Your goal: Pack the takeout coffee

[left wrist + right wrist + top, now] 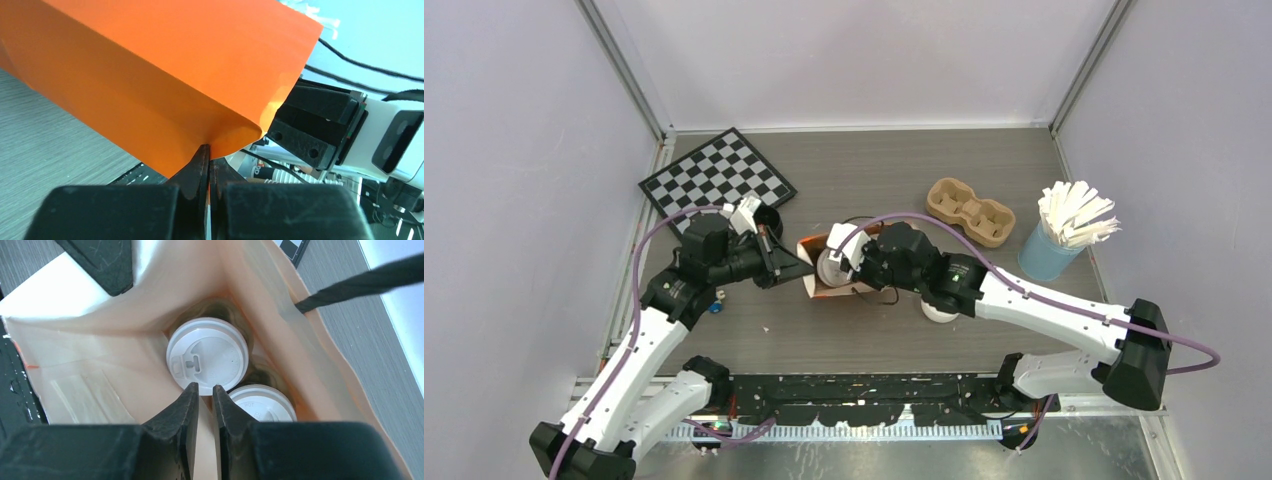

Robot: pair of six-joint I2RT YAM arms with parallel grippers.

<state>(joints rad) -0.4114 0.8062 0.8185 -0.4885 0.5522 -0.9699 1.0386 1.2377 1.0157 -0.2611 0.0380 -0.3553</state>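
bag [150, 75] pinched at rim by left hand [207, 150] so mouth is held open. coffee [207, 355] seated inside, just beyond right hand [205, 386] fingertips; those are slightly parted, nothing gripped. second cup [262, 405] beside it.

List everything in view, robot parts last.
bag: 1, orange, table centre, top open
lidded cups: 2, white lids, side by side inside bag
black cup: 1, black, behind left gripper
disc: 1, white, on table, partly under right arm
checkerboard: 1, black and white, far left
carrier: 1, brown, far right of centre, empty
blue cup: 1, blue, right side, holds sticks
sticks: a bunch, white, in blue cup
left gripper: 1, black, shut on bag rim
right gripper: 1, black, inside bag above cups, jaws slightly apart, holding nothing
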